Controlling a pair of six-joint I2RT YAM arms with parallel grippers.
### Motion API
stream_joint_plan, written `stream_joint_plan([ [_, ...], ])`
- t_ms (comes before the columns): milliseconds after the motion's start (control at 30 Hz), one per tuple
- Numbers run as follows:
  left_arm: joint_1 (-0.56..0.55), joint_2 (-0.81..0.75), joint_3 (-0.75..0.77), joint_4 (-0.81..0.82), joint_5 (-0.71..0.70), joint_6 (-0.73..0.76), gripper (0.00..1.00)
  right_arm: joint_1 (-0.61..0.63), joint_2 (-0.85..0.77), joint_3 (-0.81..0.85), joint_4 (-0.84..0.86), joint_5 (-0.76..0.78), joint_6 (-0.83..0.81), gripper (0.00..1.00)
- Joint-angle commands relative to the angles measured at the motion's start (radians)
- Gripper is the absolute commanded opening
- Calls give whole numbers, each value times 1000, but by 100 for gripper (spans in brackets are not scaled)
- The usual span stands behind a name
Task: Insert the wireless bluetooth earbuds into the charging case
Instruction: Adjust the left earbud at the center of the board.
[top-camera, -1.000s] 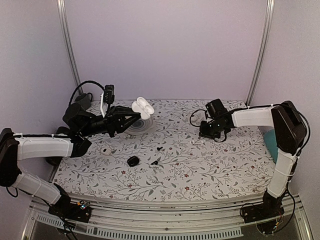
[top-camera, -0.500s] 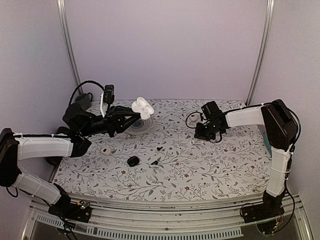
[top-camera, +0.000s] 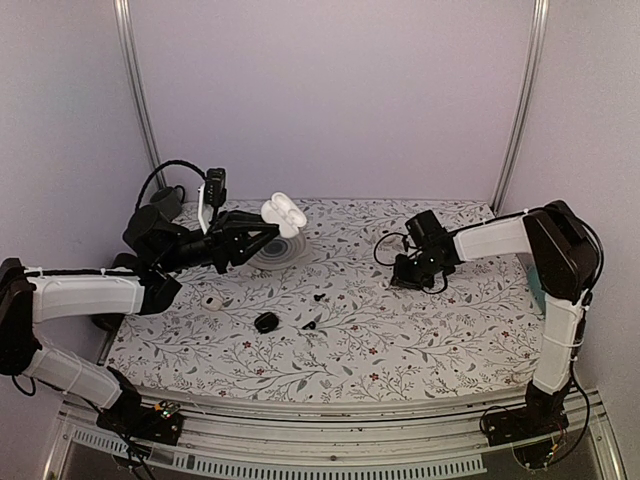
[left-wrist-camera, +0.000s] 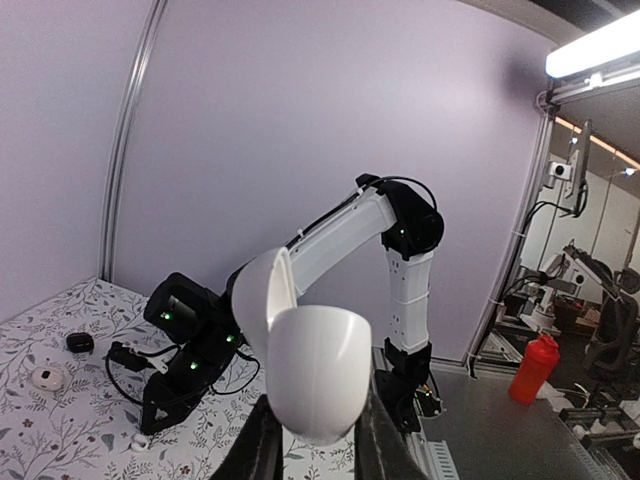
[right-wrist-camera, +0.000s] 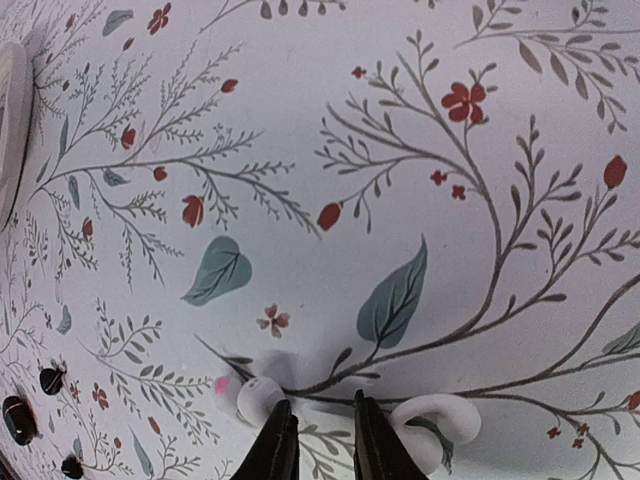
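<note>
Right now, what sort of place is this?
Probably a robotics lab cell: plain booth walls with metal rails, a floral-covered table, and, past the booth, a red bottle and strip light.

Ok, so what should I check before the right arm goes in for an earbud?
1. Charging case gripped: ok, the left gripper clamps its base.
2. Lid open: ok, swung up.
3. Earbuds located: ok, the pink-marked earbud and the curved earbud lie on the tablecloth.
4. Right gripper centred on an earbud: not ok, its jaws straddle bare cloth between the two.
5. Jaw gap wide enough: cannot tell, it looks narrow.
6. Case sockets free: cannot tell.
</note>
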Motion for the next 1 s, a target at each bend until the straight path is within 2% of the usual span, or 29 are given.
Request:
stream_joint_plan([
  [0, 15, -18, -1, 3, 8, 9, 0, -17, -75, -78, -22, 12, 0, 22],
  [267, 15, -12, -5, 14, 7, 2, 0, -70, -186, -173, -33, 26, -14, 23],
  [433, 15, -8, -9, 24, 5, -2, 0, -55, -215, -144, -68, 26, -55, 23],
  [567, 16, -5, -9, 33, 5, -6, 0, -6, -205, -97, -98, 92, -113, 23],
  [967, 15, -21, -19, 19, 1, 1, 0, -6, -179, -111, -91, 253, -292, 26],
])
